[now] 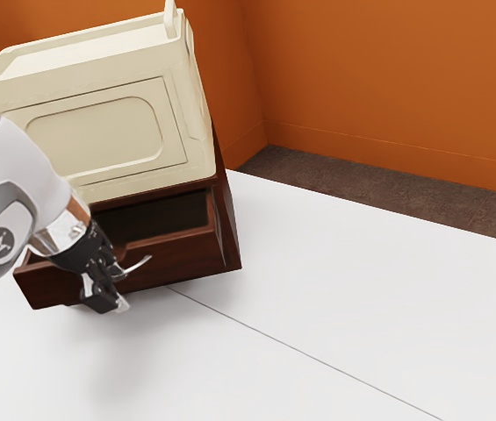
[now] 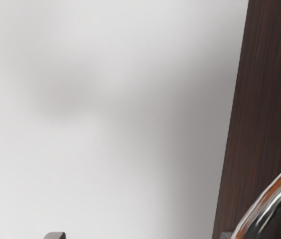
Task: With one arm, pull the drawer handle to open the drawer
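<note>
In the exterior view the black gripper [image 1: 110, 294] is in front of the dark wooden drawer [image 1: 173, 260], low over the table. The drawer stands partly pulled out, its dark inside showing. A curved silver handle [image 1: 140, 266] sticks out from its front, right beside the gripper, which hides part of it. The wrist view has the two fingertips of the gripper [image 2: 140, 235] far apart at the lower edge. There the shiny handle [image 2: 272, 201] curves past one fingertip, outside the gap, against the drawer front [image 2: 264, 89]. Whether handle and finger touch, I cannot tell.
A cream-coloured crate [image 1: 98, 132] with raised handles rests on top of the dark wooden cabinet [image 1: 228, 215]. White tabletop [image 1: 335, 307] spreads toward the exterior view's right. Orange walls [image 1: 388, 79] stand behind.
</note>
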`<state>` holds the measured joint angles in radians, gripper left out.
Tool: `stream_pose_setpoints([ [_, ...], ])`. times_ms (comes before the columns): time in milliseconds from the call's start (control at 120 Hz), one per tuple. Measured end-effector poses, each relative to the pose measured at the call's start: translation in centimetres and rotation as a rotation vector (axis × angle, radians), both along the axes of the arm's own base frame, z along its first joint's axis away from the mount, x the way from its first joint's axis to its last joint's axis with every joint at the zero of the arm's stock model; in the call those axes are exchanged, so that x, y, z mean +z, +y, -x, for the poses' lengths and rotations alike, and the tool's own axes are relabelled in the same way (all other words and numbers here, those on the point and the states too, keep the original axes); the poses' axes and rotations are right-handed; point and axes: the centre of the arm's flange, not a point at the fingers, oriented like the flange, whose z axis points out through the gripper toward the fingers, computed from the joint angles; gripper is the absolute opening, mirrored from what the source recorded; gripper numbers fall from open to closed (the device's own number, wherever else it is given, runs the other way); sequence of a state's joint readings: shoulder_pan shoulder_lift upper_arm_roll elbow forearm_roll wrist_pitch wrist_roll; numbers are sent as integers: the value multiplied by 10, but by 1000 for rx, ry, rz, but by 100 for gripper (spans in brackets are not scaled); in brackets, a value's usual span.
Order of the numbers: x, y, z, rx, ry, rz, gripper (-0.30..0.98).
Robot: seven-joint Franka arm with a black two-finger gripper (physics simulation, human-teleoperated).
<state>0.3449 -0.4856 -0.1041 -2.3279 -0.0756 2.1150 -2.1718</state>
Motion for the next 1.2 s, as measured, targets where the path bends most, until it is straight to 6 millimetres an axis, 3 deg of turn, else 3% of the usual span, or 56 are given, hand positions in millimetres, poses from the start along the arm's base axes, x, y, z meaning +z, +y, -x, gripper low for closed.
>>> stream_pose_setpoints([
  [1200,-2,-24,37,57,-49,-7,35],
])
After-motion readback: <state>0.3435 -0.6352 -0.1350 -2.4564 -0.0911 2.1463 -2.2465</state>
